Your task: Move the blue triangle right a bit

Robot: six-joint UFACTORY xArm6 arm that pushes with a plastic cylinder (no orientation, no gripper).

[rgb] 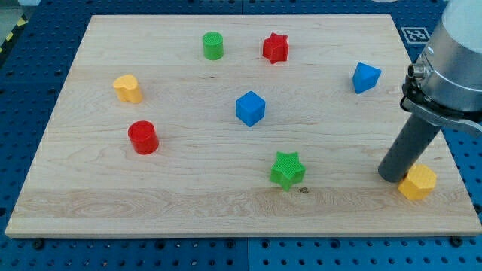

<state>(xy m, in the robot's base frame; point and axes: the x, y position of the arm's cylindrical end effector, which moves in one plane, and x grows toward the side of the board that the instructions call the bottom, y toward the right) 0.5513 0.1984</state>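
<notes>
Eight blocks lie on our tabletop. Nearest, at the view's bottom right, our tip rests just left of the yellow block, touching or nearly so. We have no hand, only the rod, leaning slightly up to the right. The blue triangle sits farther up, near the right edge. To nudge it right, we judge the tip should circle to its left side, then push briefly, gently.
</notes>
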